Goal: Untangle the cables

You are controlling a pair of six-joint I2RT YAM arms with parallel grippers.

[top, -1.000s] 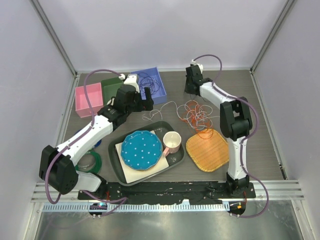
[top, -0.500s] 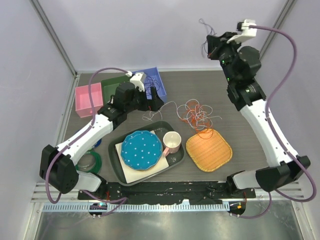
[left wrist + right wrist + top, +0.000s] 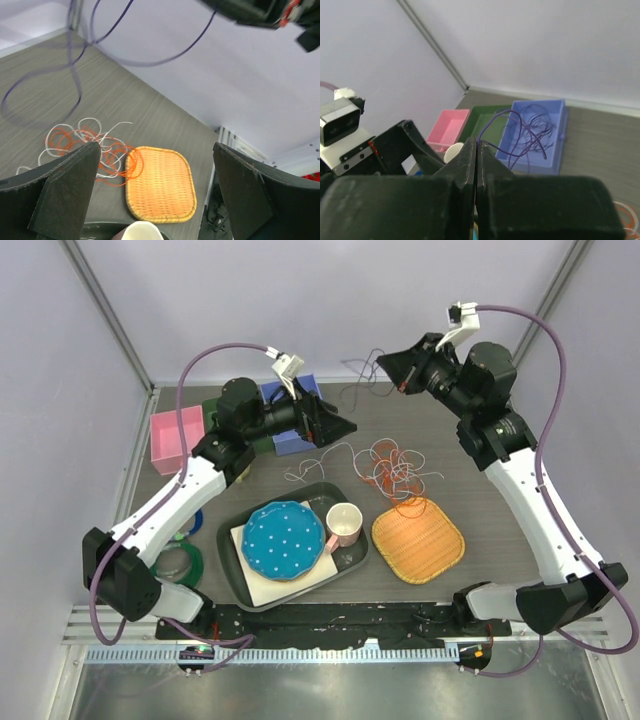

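The purple cable (image 3: 536,136) hangs in the air, pinched in the right gripper's (image 3: 476,145) closed jaws. Its lower loops blur over the blue bin (image 3: 540,166) (inside or above, unclear). Orange and white cables (image 3: 395,468) lie tangled beside the mat (image 3: 418,538). The left gripper (image 3: 156,146) gapes wide, empty.

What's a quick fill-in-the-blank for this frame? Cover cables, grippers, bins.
1. The cable pinched in the right gripper is dark ___.
2. The left gripper is ___.
3. The tangled cables are orange and ___.
4. The bin holding more cables is ___.

Missing words: purple; open; white; blue.
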